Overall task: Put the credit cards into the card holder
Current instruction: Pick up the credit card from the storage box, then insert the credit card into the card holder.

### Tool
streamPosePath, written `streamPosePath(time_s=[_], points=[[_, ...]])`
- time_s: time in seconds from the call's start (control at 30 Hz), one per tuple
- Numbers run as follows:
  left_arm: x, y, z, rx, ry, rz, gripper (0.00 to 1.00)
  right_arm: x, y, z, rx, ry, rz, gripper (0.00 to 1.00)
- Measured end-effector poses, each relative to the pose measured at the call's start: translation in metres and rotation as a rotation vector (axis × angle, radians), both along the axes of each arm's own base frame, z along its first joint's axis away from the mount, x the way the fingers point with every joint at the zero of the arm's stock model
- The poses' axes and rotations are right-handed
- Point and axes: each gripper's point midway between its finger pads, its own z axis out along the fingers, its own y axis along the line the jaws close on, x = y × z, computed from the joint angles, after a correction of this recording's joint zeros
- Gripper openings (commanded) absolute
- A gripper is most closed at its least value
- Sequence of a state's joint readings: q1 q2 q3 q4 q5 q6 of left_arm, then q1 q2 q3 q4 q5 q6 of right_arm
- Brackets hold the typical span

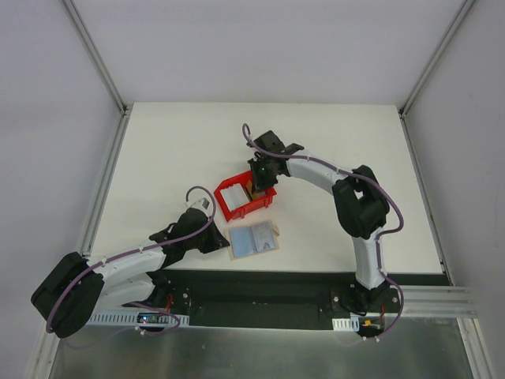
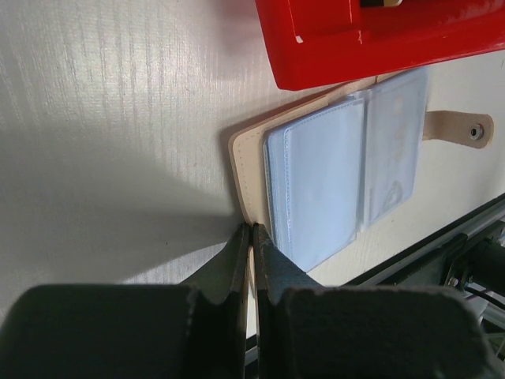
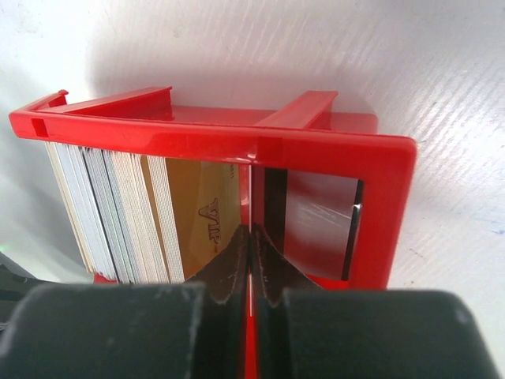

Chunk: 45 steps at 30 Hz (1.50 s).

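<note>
Your left gripper (image 2: 251, 237) lies low on the surface (image 2: 102, 118), closed on the tan edge of the card holder (image 2: 316, 181). The holder lies open beside the red bin (image 2: 379, 39), pale blue sleeves up (its near corner is hidden behind the fingers). The credit cards (image 3: 110, 209), whitish, stand on edge in the bin's left compartment. Your right gripper (image 3: 251, 237) points down into the bin, closed to a hairline; you cannot tell whether it pinches a card.
</note>
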<state>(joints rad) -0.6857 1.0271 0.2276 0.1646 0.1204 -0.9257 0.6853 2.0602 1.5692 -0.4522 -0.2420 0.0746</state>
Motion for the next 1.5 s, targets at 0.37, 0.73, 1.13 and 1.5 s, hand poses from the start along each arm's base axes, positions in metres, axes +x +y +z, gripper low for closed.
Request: streamPosePath(time_s=[0.37, 0.73, 1.13, 1.5], points=[[0.0, 0.0, 0.002, -0.004, -0.006, -0.001, 0.0, 0.009, -0.012, 0.066, 0.03, -0.171, -0.018, 0.0], [0.0, 0.0, 0.002, -0.003, -0.006, 0.0, 0.0, -0.036, -0.039, 0.147, 0.233, -0.31, -0.058, 0.0], [-0.002, 0.002, 0.0, 0.005, 0.005, 0.001, 0.0, -0.134, -0.051, 0.055, 0.37, -0.01, -0.159, 0.01], [-0.002, 0.002, 0.0, 0.006, 0.006, 0.0, 0.0, -0.153, -0.031, 0.013, 0.41, 0.086, -0.18, 0.0]])
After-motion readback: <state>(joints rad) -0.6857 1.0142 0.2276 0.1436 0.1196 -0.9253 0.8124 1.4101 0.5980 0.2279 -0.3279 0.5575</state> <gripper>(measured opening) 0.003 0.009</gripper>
